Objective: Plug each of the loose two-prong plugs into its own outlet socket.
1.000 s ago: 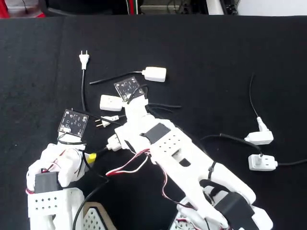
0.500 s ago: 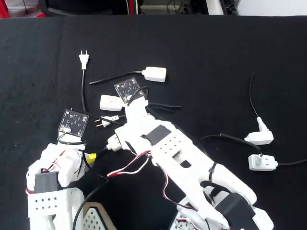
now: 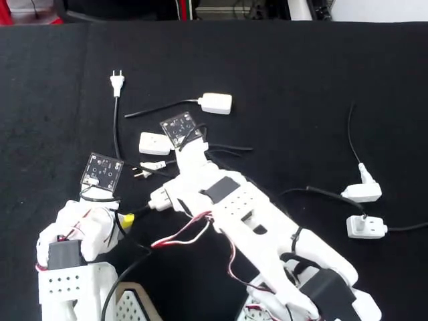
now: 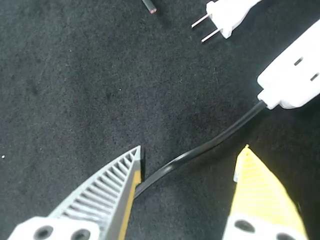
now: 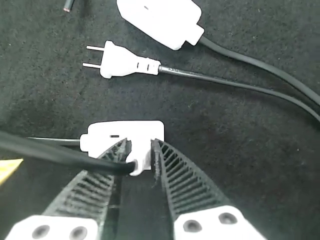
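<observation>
Right gripper point(image 5: 139, 146) is clenched on a plug at 1 socket point(image 5: 120, 134). Left gripper point(image 4: 192, 149) is released just beside that socket, straddling its cord point(image 4: 165, 170). 2 loose plugs lie beyond the socket: 1 point(image 5: 122, 64) near, 1 point(image 3: 117, 81) well apart. 4 other sockets point(image 3: 154, 143) point(image 3: 216, 103) point(image 3: 362, 193) point(image 3: 366, 227) lie farther off.

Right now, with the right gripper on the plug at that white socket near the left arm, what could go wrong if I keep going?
The right gripper pinches a plug at the outlet socket, so the socket may twist or slip when moved. A black cable lies across one of its fingers and could snag. A cord runs through the open left gripper; pulling the socket might drag the cord against it.
</observation>
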